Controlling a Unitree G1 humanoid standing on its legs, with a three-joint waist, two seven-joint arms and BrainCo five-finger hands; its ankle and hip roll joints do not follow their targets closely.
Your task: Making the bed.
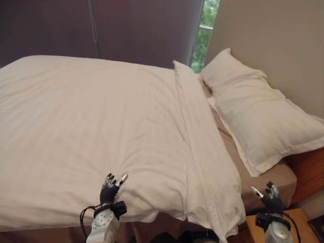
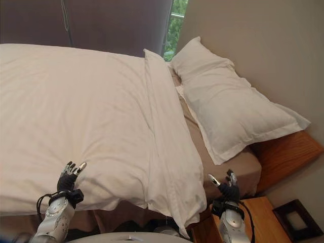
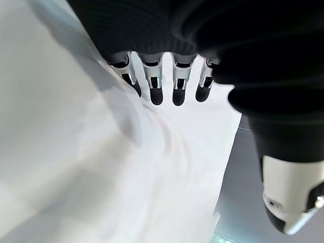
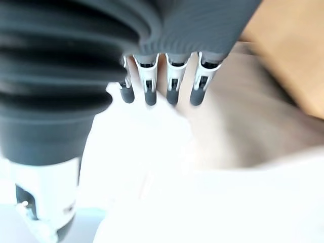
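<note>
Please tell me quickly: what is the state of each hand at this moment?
Left hand: open, holding nothing, at the near edge of the duvet.
Right hand: open, holding nothing, beside the bed's near corner.

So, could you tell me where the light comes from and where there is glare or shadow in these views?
Left eye view: daylight enters at the window beside the dark curtain, and the duvet is softly and evenly lit. Left wrist view: the left robot hand seems to cast a grey shadow on the bright duvet. Right wrist view: the duvet glares near white under the right robot hand.
</note>
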